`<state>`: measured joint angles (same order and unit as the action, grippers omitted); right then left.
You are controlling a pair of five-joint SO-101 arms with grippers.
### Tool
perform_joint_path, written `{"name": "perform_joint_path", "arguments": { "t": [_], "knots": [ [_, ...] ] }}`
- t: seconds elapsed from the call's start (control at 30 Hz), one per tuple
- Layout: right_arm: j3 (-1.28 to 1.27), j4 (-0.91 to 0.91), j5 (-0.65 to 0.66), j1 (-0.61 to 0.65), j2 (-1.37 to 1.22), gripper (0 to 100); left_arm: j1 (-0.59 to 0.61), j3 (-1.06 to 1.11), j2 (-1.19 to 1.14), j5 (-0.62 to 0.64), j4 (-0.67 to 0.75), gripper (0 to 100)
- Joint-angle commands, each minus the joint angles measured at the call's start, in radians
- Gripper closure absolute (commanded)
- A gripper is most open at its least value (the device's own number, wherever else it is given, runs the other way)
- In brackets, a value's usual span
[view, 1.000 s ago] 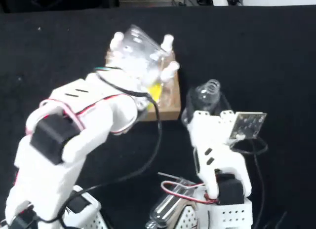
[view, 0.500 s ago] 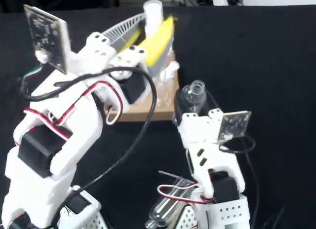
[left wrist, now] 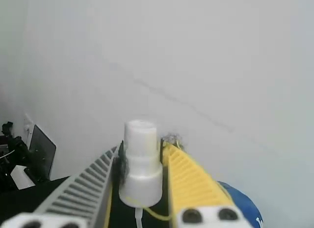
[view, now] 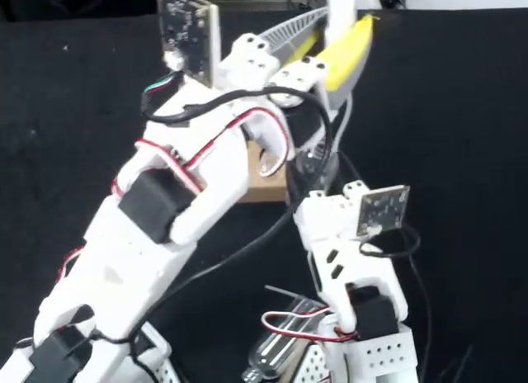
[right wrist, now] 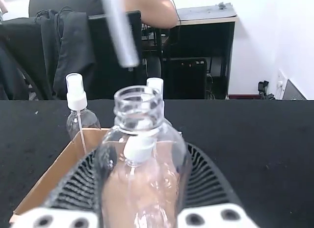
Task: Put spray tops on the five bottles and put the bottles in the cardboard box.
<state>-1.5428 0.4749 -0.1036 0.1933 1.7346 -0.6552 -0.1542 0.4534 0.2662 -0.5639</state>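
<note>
My left gripper (view: 340, 16) is high over the table, shut on a white spray top (view: 339, 2) between its grey and yellow fingers (left wrist: 189, 186). The left wrist view has the spray top (left wrist: 141, 164) upright in the jaws, its thin tube hanging below. Below it, my right gripper (view: 318, 175) is shut on a clear bottle (right wrist: 139, 154) with an open neck, held upright. The tube (right wrist: 117, 29) hangs just above that neck. The cardboard box (right wrist: 51, 176) lies behind the bottle, with three capped bottles (right wrist: 78, 110) standing in it.
The left arm (view: 173, 210) crosses over most of the cardboard box (view: 262, 183). A clear bottle (view: 276, 350) lies on its side near the arm bases. Black cloth (view: 445, 111) covers the table to the right.
The left arm has lifted from over the box and swung right with the spray top, stopping above the open bottle. The right arm has shifted the bottle slightly left.
</note>
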Motion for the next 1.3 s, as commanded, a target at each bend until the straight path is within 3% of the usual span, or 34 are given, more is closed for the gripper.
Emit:
{"name": "perform_joint_path", "arguments": {
  "t": [0.0, 0.3, 0.67, 0.9, 1.17, 1.27],
  "knots": [
    [0.004, -0.031, 0.009, 0.002, 0.018, 98.8, 0.008, -0.033, -0.020, -0.006, 0.035, 95],
    [0.007, -0.028, 0.009, 0.000, 0.018, 98.8, 0.096, 0.056, -0.025, -0.006, 0.021, 95],
    [0.007, -0.028, 0.009, 0.000, 0.018, 98.8, 0.061, 0.170, -0.009, -0.005, 0.011, 94],
    [0.005, -0.028, 0.009, 0.000, 0.018, 98.8, 0.045, 0.358, 0.155, -0.005, 0.012, 79],
    [0.004, -0.028, 0.009, -0.002, 0.018, 98.8, 0.117, 0.427, 0.410, -0.006, -0.086, 79],
    [0.004, -0.028, 0.009, -0.002, 0.018, 98.6, 0.206, 0.438, 0.520, -0.028, -0.149, 79]
  ]
}}
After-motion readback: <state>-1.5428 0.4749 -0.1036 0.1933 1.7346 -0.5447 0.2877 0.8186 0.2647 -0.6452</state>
